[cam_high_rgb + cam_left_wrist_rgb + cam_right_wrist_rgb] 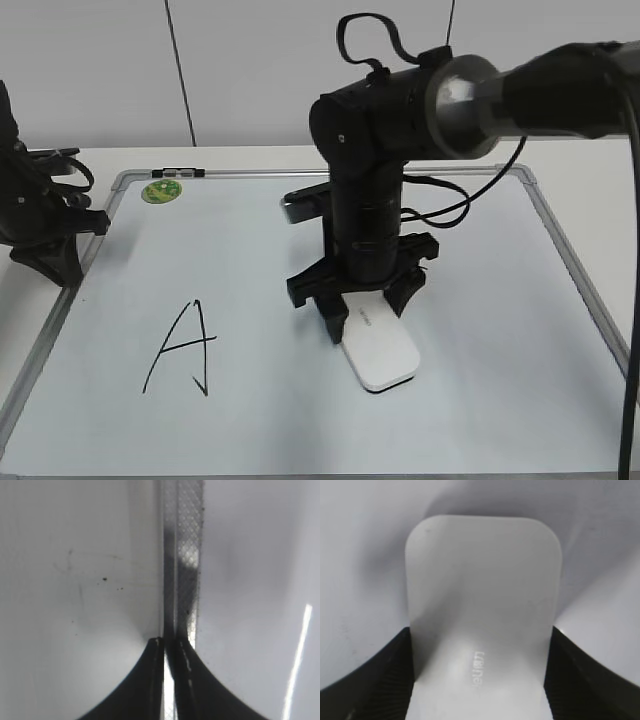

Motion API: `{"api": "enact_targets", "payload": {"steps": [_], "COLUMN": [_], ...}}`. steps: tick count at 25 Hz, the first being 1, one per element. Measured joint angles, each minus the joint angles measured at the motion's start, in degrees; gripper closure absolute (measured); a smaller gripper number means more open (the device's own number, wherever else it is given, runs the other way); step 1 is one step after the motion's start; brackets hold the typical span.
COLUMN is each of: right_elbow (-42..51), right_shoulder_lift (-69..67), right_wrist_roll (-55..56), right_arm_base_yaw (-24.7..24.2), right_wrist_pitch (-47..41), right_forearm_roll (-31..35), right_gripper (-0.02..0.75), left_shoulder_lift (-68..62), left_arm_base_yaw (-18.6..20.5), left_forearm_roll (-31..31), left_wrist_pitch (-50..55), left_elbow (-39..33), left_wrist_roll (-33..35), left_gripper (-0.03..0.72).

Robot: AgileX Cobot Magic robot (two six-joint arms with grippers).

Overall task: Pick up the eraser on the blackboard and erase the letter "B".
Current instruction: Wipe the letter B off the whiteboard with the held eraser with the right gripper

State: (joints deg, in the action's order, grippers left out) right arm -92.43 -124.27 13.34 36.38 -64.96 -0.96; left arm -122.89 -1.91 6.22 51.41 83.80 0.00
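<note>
The white eraser (380, 352) lies flat on the blackboard (500, 300), right of centre. My right gripper (368, 312) points down and is shut on the eraser's far end. In the right wrist view the eraser (480, 590) fills the space between the two black fingers (480, 680), its grey lettering showing. No letter "B" shows; the arm and eraser cover part of the board. My left gripper (58, 265) is shut and empty at the board's left edge. In the left wrist view its tips (170, 645) sit over the board's metal frame (182, 555).
A black handwritten "A" (183, 348) is on the board's left half. A round green magnet (161, 191) sits at the far left corner, with a small dark clip (183, 172) on the frame beside it. The right arm's cables hang over the board's right side.
</note>
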Motion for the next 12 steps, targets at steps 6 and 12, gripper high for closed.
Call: {"api": "enact_targets", "payload": {"steps": [6,12], "right_elbow": [-0.14,0.27], "right_shoulder_lift": [0.00,1.30], "right_wrist_roll": [1.12,1.31], "right_arm_base_yaw": [-3.97,-4.09], "right_wrist_pitch": [-1.25,-1.12], "right_forearm_roll": [-4.36,-4.94], "right_gripper": [0.226,0.227], "left_shoulder_lift": [0.00,0.00], "left_arm_base_yaw": [0.00,0.00], "left_forearm_roll": [0.00,0.00], "left_wrist_pitch": [0.00,0.00], "left_elbow": [0.00,0.00], "left_wrist_roll": [0.00,0.00], "left_gripper": [0.657,0.657]}}
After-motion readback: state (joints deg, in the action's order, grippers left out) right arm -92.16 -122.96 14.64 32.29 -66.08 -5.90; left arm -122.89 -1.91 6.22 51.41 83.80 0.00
